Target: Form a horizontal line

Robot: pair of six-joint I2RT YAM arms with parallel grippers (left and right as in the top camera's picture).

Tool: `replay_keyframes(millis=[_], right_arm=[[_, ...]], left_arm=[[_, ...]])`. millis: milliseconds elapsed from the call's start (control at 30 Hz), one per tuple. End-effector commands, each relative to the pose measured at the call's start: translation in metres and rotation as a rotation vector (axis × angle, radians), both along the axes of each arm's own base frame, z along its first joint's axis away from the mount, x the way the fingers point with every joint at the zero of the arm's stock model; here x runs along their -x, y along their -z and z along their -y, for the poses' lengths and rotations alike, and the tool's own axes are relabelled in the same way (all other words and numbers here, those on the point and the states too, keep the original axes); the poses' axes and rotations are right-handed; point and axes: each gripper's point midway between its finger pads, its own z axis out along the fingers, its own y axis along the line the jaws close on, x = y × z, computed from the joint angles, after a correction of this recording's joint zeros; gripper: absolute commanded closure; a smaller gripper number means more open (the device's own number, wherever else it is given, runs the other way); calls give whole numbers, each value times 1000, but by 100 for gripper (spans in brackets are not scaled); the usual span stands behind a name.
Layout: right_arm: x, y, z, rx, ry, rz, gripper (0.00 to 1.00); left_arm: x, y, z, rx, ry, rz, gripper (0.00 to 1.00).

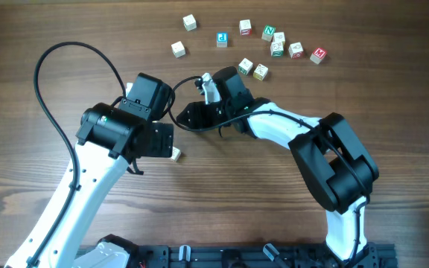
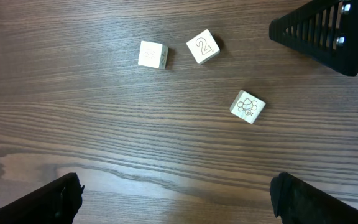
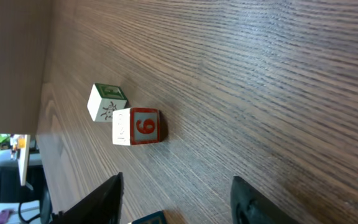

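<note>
Two claws logged. Left gripper [image 2: 176, 186]: released, jaws spread wide, only bare table [image 2: 55, 124] between them. Ahead of it on the wood lie a blank-faced cream cube [image 2: 153, 54], a cream cube marked 2 [image 2: 202, 46] just to its right and not touching it, and a cream cube with a bee-like drawing [image 2: 248, 107] lower right, well apart from both. The three sit at differing angles, loose, edges not joined into a row. A black ribbed part, probably of the other arm's claw, enters the top right corner of that view. From overhead I cannot pick these three out with confidence, since the left arm seems to cover that patch. Right gripper [image 3: 178, 183]: also released, jaws apart with wood grain showing between them. A teal-edged corner [image 3: 148, 218] pokes in at the bottom frame edge near the left-hand finger; contact cannot be told. Beyond it stand a red-framed 6 cube [image 3: 138, 126] and a green-topped cube [image 3: 106, 99], just beside each other, possibly touching at a corner. Farther out, the coloured-letter cubes [image 1: 274, 45] lie scattered along the table's far side in the overhead view.
</note>
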Motion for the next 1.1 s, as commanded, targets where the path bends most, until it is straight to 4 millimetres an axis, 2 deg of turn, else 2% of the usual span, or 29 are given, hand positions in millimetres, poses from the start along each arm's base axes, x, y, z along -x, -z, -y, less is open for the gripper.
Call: replay_keyframes(millis=[0, 100, 200, 333, 400, 433, 533, 600, 667, 700, 767, 800, 867, 933, 967, 1067], right_arm=[[-8, 3, 11, 14, 32, -14, 33], [-14, -7, 41, 48, 99, -81, 33], [-9, -10, 64, 89, 142, -160, 33], [-6, -7, 68, 93, 198, -245, 30], [-3, -6, 69, 101, 207, -269, 29], [-2, -5, 70, 105, 208, -276, 29], [0, -3, 71, 112, 208, -287, 28], [0, -3, 71, 112, 209, -287, 28], [0, -3, 71, 113, 208, -287, 28], [0, -3, 71, 112, 209, -286, 28], [-1, -3, 72, 118, 214, -282, 7], [-2, -2, 73, 125, 222, -275, 0], [-3, -1, 74, 133, 229, -270, 0], [-3, -1, 74, 132, 234, -277, 0], [-3, -1, 74, 131, 243, -287, 0], [-2, 0, 73, 132, 241, -290, 0]], left_arm=[[0, 0, -2, -9, -9, 7, 0], [0, 0, -2, -9, -9, 7, 0], [0, 0, -2, -9, -9, 7, 0], [-1, -1, -2, -11, -7, 8, 0], [-26, -13, -11, -106, 43, 118, 0], [-33, -16, -9, -99, 38, 152, 0], [-35, -17, -8, -95, 37, 164, 0], [-34, -14, -1, -52, 50, 149, 0], [-40, -17, 5, -26, 49, 179, 0], [-42, -15, 14, 25, 64, 178, 0], [-37, -11, 32, 126, 99, 144, 0], [-37, -11, 36, 147, 111, 142, 0], [-42, -13, 26, 105, 76, 167, 0], [-48, -18, 2, 75, -98, 224, 0], [-50, -23, -23, 53, -264, 274, 0], [-46, -35, -52, 140, -455, 328, 0]])
